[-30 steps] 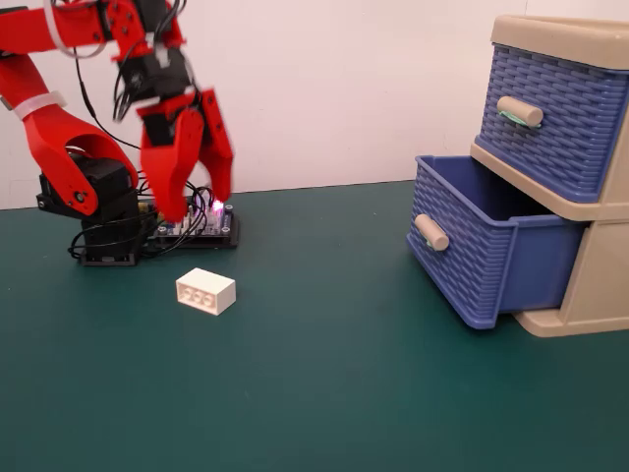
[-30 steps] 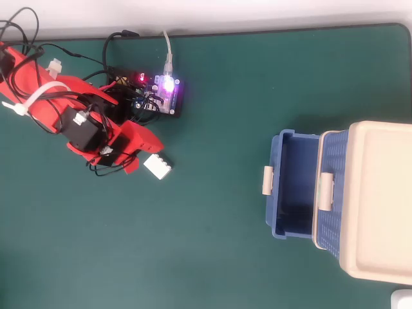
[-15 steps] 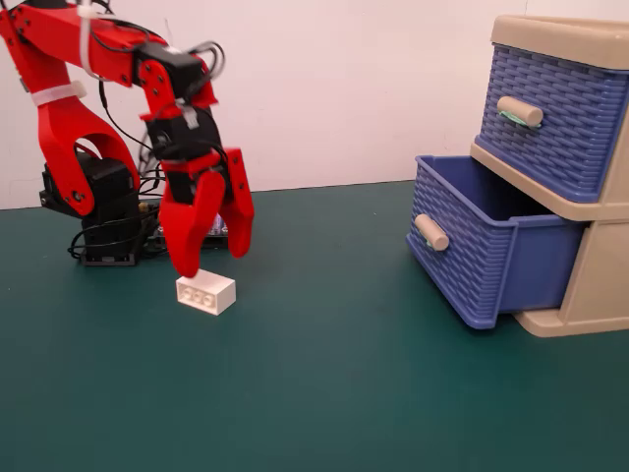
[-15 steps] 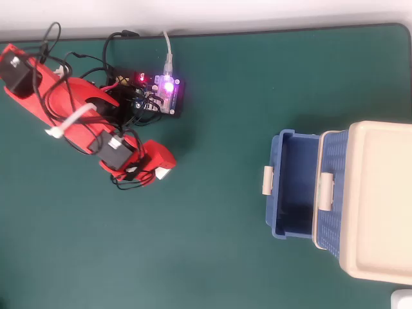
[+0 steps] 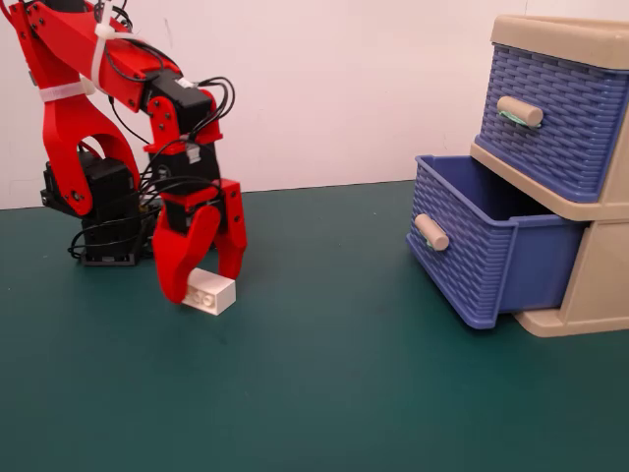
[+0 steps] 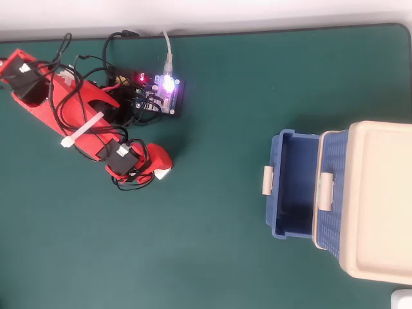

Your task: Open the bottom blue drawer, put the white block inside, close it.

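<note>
While the bottom blue drawer [image 5: 480,254] is standing pulled out of the beige frame [image 5: 600,285] in the fixed view, the red gripper [image 5: 204,285] is reaching down to the green table [image 5: 344,393] well to the left of that drawer. Its two jaws are straddling the white block [image 5: 209,291], set narrowly around it; the block is lying on the table, and I cannot tell whether the jaws are actually pressing on it. The drawer's beige handle [image 5: 430,232] is pointing toward the gripper side, and the upper blue drawer [image 5: 555,113] is sitting closed above it.

In the overhead view, the bottom blue drawer [image 6: 293,185] is showing its open, hollow inside, projecting left from under the frame's beige top [image 6: 380,199]. The gripper [image 6: 161,168] is sitting far to the left of the drawer, with only a corner of the white block [image 6: 163,173] peeking out beneath it. A circuit board [image 6: 164,93] with lit lights is lying farther left and above the drawer, near the arm's base.
</note>
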You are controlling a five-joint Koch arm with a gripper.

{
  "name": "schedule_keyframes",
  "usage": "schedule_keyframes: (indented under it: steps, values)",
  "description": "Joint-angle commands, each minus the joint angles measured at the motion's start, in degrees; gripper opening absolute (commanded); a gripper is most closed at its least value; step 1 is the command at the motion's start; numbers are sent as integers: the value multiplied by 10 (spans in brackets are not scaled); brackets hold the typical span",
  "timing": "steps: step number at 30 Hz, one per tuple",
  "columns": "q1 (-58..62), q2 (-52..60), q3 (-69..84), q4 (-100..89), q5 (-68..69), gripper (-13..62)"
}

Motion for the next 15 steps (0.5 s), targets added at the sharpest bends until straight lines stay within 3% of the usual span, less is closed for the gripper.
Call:
schedule_keyframes:
  steps: [1, 6, 10, 14, 15]
  values:
    - [-1, 5, 1, -4, -1, 333]
    - [0, 5, 0, -5, -18, 272]
    - [5, 5, 3, -11, -40, 129]
    - [4, 8, 4, -11, -39, -84]
    - [4, 9, 10, -13, -36, -83]
